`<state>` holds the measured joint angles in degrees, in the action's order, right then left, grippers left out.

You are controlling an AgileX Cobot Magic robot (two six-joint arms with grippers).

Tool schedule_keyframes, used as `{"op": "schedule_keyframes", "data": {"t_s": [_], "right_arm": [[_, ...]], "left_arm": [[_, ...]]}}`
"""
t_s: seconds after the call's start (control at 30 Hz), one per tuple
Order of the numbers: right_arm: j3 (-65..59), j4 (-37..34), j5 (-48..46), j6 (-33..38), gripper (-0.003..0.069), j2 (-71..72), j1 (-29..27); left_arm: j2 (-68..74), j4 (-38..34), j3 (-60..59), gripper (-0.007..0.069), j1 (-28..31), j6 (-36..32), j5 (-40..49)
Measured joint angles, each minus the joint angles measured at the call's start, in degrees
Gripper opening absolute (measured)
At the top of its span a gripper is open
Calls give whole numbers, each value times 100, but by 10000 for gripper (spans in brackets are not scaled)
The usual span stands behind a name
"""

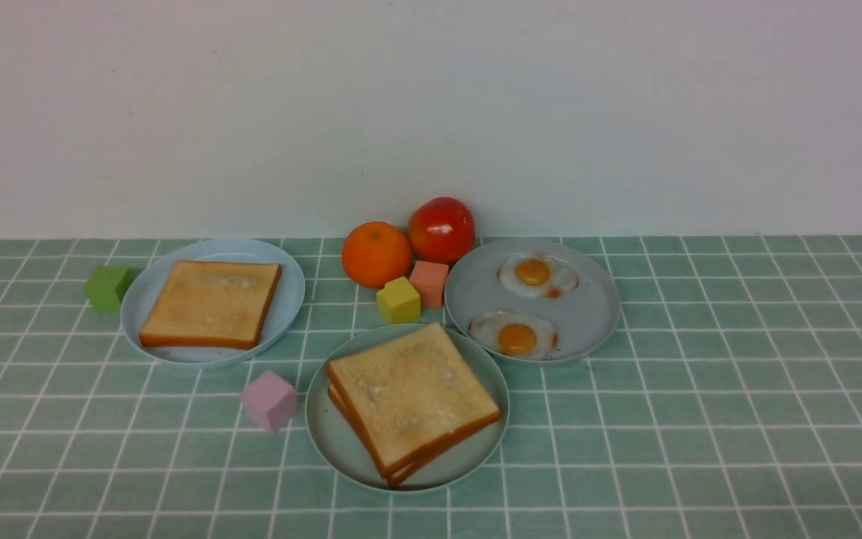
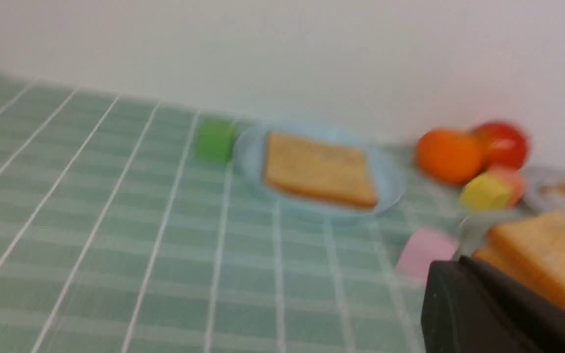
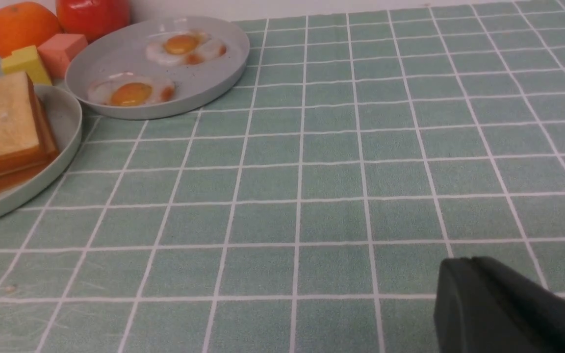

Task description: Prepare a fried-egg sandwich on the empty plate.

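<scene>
Stacked toast slices (image 1: pixel 416 397) on the pale mint-green plate (image 1: pixel 468 464), with both pairs of jaws clenched on nothing.
The sandwich's upper slice sits askew over the lower; whether egg lies between cannot be seen. Left gripper (image 2: pixel 451 264) and right gripper (image 3: pixel 461 262) are apart from the food. Beyond the plate, to the left, one toast slice (image 1: pixel 210 303) lies on the light-blue plate (image 1: pixel 289 307); to the right, two fried eggs (image 1: pixel 532 273) lie on the grey-blue plate (image 1: pixel 595 299). An orange (image 1: pixel 376 254), a red fruit (image 1: pixel 442 228) and four small blocks (image 1: pixel 270 402) share the tiled-pattern worktop (image 1: pixel 700 419).
</scene>
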<state>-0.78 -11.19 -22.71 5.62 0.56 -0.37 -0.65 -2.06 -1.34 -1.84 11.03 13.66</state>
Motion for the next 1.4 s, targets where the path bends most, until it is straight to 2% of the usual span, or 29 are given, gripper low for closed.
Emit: {"op": "schedule_keyframes", "data": {"t_s": [0.1,0.17,1.4], "right_arm": [[0,0,0,0,13,0,0],[0,0,0,0,13,0,0],[0,0,-2,0,31,0,0]], "left_arm": [[0,58,-43,-13,25,-3,724],[0,68,-45,-13,25,-3,832],[0,84,-45,-13,32,-3,771]]}}
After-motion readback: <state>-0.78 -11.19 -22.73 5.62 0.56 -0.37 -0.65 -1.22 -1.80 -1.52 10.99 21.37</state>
